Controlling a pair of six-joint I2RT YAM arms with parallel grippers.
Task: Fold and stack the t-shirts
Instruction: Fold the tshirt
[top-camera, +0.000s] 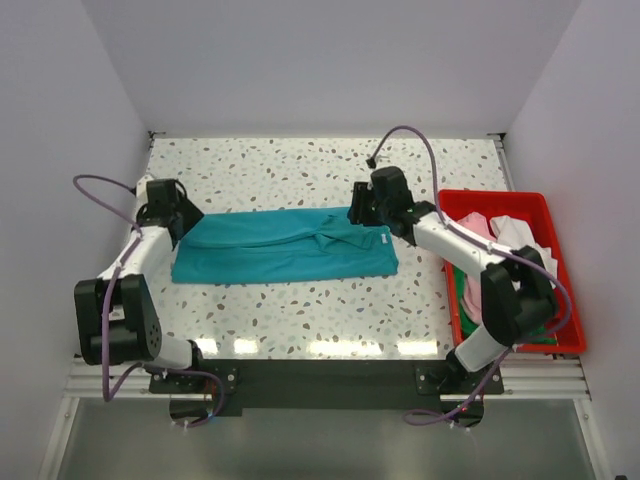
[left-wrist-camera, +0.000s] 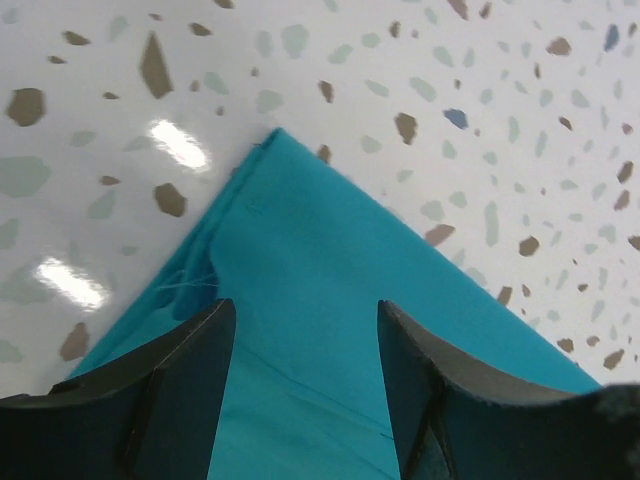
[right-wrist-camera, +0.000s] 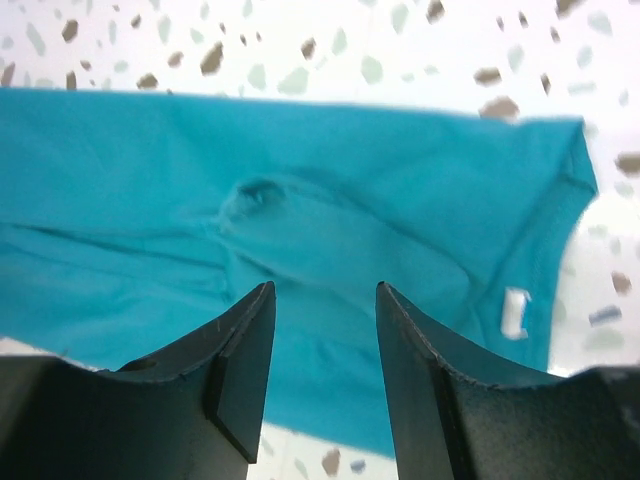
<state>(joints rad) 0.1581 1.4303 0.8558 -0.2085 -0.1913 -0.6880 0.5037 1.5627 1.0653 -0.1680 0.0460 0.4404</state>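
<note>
A teal t-shirt (top-camera: 285, 247) lies folded lengthwise into a long band across the middle of the speckled table. My left gripper (top-camera: 176, 222) hovers over its left end, jaws open with only cloth (left-wrist-camera: 300, 300) showing between them, nothing held. My right gripper (top-camera: 362, 213) sits above the shirt's right, collar end, also open and empty; the teal cloth (right-wrist-camera: 330, 220) and its small white neck label (right-wrist-camera: 514, 312) lie below the fingers. More t-shirts, pink (top-camera: 478, 226), white (top-camera: 520, 236) and green (top-camera: 468, 297), are heaped in the red bin.
The red plastic bin (top-camera: 545, 203) stands at the table's right edge, next to the right arm. White walls enclose the table on three sides. Purple cables loop from both arms.
</note>
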